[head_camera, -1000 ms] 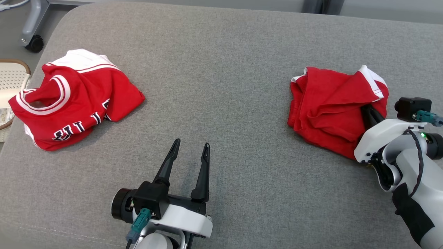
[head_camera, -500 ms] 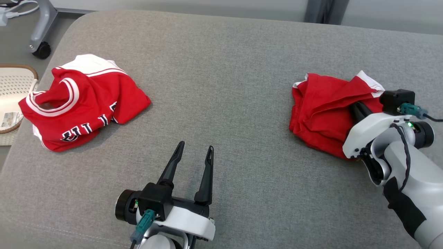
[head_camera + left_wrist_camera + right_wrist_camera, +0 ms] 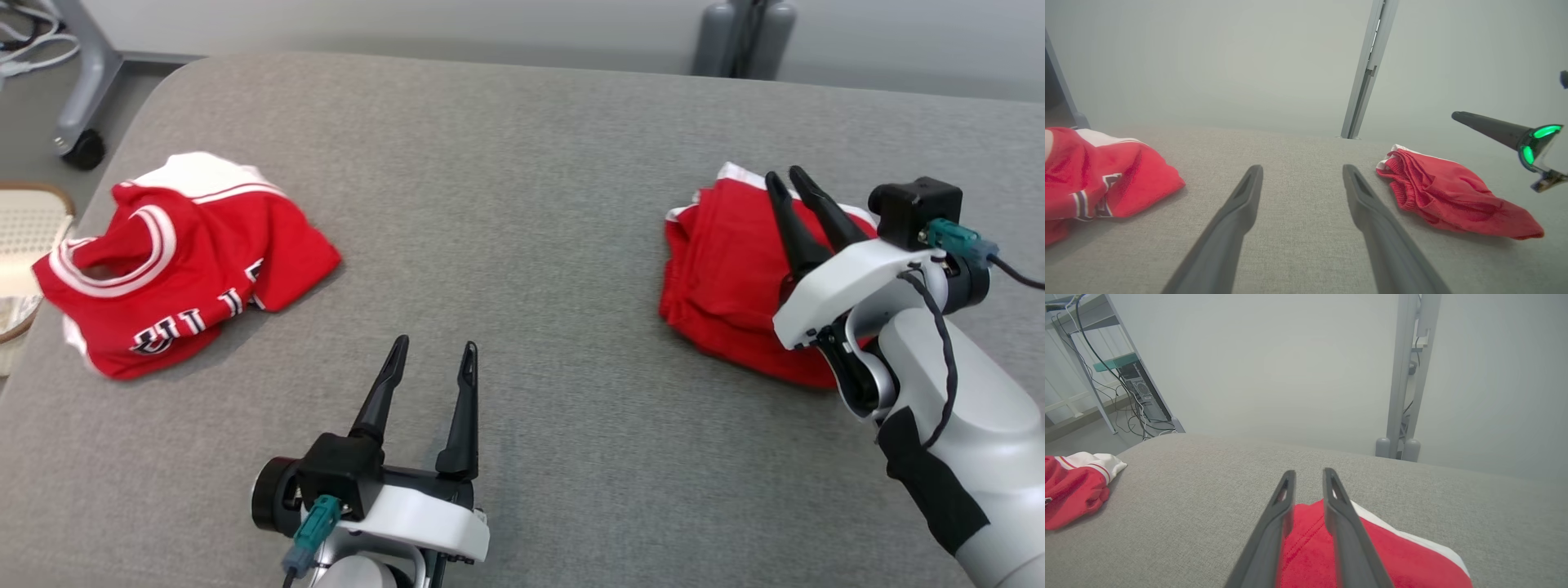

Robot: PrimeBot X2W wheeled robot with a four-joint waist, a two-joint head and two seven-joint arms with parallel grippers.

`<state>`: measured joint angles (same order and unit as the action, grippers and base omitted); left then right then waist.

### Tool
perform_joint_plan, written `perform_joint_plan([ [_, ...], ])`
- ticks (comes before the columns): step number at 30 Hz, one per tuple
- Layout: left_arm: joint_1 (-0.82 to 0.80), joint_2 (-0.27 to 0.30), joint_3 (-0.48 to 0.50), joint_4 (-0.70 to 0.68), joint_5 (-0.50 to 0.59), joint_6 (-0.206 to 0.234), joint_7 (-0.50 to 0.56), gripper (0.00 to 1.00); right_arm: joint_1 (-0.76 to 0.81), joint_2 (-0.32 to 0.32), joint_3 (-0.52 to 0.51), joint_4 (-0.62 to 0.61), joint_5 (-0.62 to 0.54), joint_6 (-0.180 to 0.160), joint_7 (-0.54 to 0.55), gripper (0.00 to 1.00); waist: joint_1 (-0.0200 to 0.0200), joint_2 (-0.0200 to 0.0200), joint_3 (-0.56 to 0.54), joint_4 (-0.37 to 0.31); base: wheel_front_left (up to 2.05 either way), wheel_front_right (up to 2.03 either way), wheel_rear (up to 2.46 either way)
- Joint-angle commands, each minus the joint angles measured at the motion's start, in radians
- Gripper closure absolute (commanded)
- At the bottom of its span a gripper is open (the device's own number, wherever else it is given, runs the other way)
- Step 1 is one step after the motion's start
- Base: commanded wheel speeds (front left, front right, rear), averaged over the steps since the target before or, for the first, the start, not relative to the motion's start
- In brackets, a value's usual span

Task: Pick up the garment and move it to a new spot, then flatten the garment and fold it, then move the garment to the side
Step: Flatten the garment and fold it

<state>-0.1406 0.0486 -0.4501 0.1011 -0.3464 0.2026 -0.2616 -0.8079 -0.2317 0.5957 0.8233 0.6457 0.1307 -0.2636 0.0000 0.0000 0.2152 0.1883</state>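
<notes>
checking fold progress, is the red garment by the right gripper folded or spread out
Folded, loosely: the red garment lies as a compact bundle with layered edges showing, not spread flat.

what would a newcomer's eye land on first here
Two bright red garments on the grey cushion: a crumpled jersey with white trim and lettering at the left, and a neater red bundle at the right. The right gripper hangs just above that bundle, jaws slightly parted and empty, while the left gripper is wide open at the near middle.
</notes>
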Motion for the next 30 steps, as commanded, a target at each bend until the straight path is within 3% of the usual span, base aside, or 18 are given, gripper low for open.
perform_joint_plan([
  [1, 0.012, 0.004, 0.013, -0.005, -0.01, 0.0, -0.003, 0.0, 0.033, -0.003, -0.026, -0.023, -0.025, 0.0, -0.003, 0.0, 0.0, 0.0, -0.02, -0.041, 0.0, 0.0, 0.0],
  [18, 0.065, 0.004, 0.166, -0.008, -0.029, -0.007, -0.003, 0.0, 0.374, 0.073, -0.232, -0.268, -0.32, 0.0, -0.002, 0.0, 0.0, 0.0, -0.087, -0.218, 0.0, 0.0, 0.0],
  [30, 0.145, 0.004, 0.252, 0.03, 0.023, -0.061, -0.003, 0.0, 0.59, 0.139, -0.36, -0.396, -0.347, 0.0, -0.002, 0.0, 0.0, 0.0, -0.169, -0.242, 0.0, 0.0, 0.0],
])
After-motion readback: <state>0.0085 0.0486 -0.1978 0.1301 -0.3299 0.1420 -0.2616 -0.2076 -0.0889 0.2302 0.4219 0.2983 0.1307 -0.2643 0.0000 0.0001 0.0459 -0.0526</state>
